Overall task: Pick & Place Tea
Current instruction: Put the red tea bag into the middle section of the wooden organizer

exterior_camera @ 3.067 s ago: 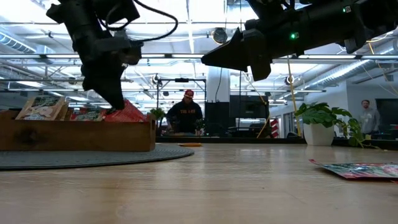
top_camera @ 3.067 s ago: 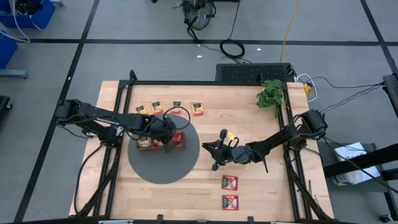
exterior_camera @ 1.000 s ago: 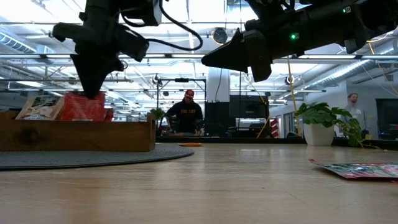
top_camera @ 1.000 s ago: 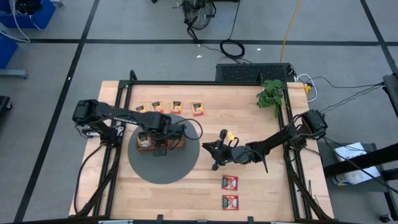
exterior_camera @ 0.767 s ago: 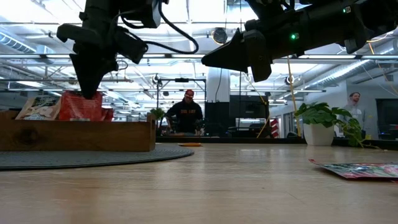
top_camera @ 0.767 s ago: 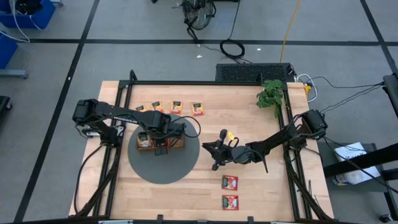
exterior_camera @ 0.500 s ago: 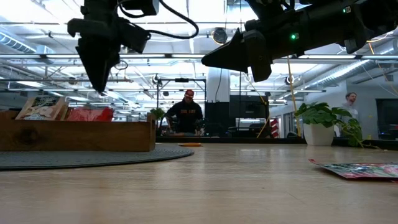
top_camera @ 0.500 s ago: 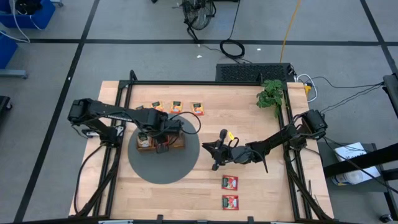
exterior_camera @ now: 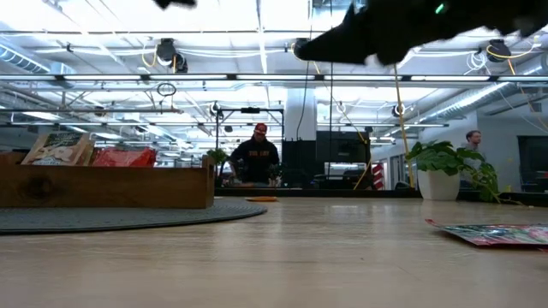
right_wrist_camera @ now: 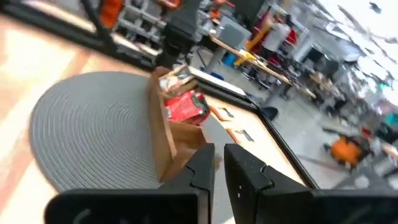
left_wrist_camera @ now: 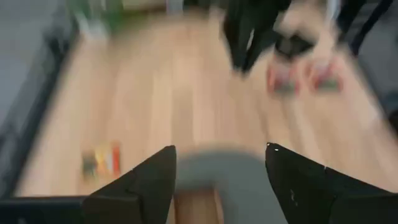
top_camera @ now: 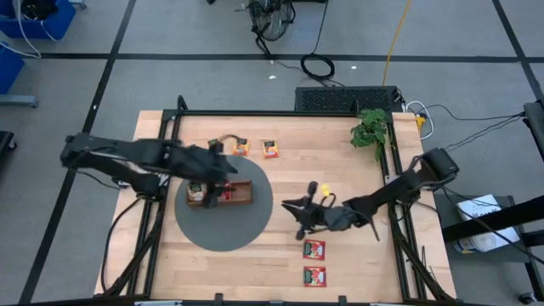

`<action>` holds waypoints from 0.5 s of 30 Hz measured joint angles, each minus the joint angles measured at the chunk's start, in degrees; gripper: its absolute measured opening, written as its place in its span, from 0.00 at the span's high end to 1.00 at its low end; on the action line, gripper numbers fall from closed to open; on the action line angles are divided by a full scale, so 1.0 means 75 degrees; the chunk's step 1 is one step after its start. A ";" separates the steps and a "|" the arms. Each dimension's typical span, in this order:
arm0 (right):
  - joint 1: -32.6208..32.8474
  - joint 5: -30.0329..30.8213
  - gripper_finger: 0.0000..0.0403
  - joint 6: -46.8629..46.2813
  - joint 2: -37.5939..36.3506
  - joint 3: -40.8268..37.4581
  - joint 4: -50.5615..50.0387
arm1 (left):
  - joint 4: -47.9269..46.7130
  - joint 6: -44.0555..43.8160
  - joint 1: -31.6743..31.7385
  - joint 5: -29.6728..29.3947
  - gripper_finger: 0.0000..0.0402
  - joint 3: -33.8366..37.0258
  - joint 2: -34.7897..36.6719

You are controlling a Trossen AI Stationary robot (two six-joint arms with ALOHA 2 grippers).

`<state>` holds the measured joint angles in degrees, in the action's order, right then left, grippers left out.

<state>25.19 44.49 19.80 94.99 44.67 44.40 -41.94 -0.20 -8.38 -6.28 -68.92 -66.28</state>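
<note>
Tea packets [top_camera: 314, 249] are seen in several places: two red ones lie on the table near the right gripper [top_camera: 299, 211], orange-yellow ones [top_camera: 270, 150] lie beyond the grey mat [top_camera: 223, 228], and others stand in the wooden tray [top_camera: 239, 196]. The left gripper [top_camera: 223, 167] is held above the tray with fingers [left_wrist_camera: 144, 184] spread and nothing between them. The right gripper is closed and empty.

2 red tea pkts [top_camera: 314, 249] on bare table, 2 orange-yellow pkts [top_camera: 270, 150] visible, 1 tray [top_camera: 241, 194], 1 mat [top_camera: 204, 225].
</note>
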 joint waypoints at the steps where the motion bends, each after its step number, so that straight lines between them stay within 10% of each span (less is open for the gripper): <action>1: 0.0157 0.0232 0.93 -0.0292 -0.0201 0.0003 -0.0362 | 0.0399 0.0222 -0.0044 -0.0026 0.38 0.0120 0.0296; 7: 0.1087 -0.0435 0.84 -0.2422 -0.1454 0.0003 -0.2966 | 0.2226 0.1112 -0.0097 -0.0458 0.38 0.1359 0.1872; 15: 0.1801 -0.2395 0.39 -0.6643 -0.1872 0.1084 -0.6231 | 0.2650 0.1025 -0.0079 -0.0651 0.38 0.2166 0.3441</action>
<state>38.69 26.52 -30.02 80.95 52.80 -2.33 -22.06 7.49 -8.97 -11.16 -52.67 -40.47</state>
